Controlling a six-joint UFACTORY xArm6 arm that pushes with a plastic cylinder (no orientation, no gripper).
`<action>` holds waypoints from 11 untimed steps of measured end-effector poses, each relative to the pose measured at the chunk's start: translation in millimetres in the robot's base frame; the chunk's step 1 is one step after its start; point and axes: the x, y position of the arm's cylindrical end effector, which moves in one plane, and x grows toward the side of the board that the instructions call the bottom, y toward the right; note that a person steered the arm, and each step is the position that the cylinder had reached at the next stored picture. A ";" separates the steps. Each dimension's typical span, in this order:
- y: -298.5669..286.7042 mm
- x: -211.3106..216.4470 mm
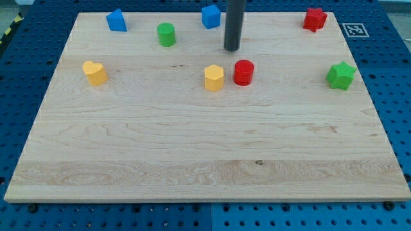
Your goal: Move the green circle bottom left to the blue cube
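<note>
Green circle: short upright cylinder, bright green, flat round top, plain sides; near the view's top, left of centre, standing free with bare wood all round it.
Blue cube: at the top edge, right of the green circle and a little higher; just left of the rod, apart from it.
Tip: lower end of a straight dark rod coming down from the view's top; right of the green circle and well apart from it, below and right of the blue cube, above the red cylinder; touching no block.
Pincer: none on this arm, only the rod, so no open or closed state to tell.
Containers: none showing; every block sits straight on the board.
Board: pale wood, grain running left to right, on a blue perforated table.
Other blue block: top left, left of the green circle; exact shape hard to tell.
Yellow heart: left side, below the other blue block.
Yellow hexagon: mid-board, just beside the red cylinder, a narrow gap between.
Red cylinder: right of the yellow hexagon.
Red block: top right, shape unclear.
Green star: right side.
</note>
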 end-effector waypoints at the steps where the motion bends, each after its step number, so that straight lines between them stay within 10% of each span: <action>1: -3.5 -4.3; 11: -183.0 -86.8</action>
